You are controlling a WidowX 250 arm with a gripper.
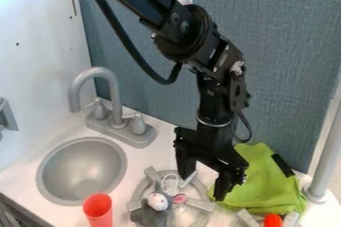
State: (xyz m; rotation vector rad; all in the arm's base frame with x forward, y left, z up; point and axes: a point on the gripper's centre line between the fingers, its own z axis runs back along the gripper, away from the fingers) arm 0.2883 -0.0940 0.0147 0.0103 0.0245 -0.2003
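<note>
Two fingers of my gripper point(208, 180) stand apart, gripping nothing, beside a bunched green cloth point(269, 186). The grey plush toy point(152, 213) lies near them on the burner point(200, 204), whose raised bars apparently prop it up.

Arm: black, entering at the top edge left of centre and slanting down to the right
Joint point(186, 32): bulky and rounded, where the slanting upper section meets the lower one
Long cable point(126, 44): slack below the upper section (a deep, lazy loop)
Wrist point(216, 101): hanging nearly upright, with a pale ring point(214, 123) round its lower end
Gripper point(202, 188): black, pointing down, slightly tilted
Fingers point(228, 183): spread well apart, one lower in the view than the other
</note>
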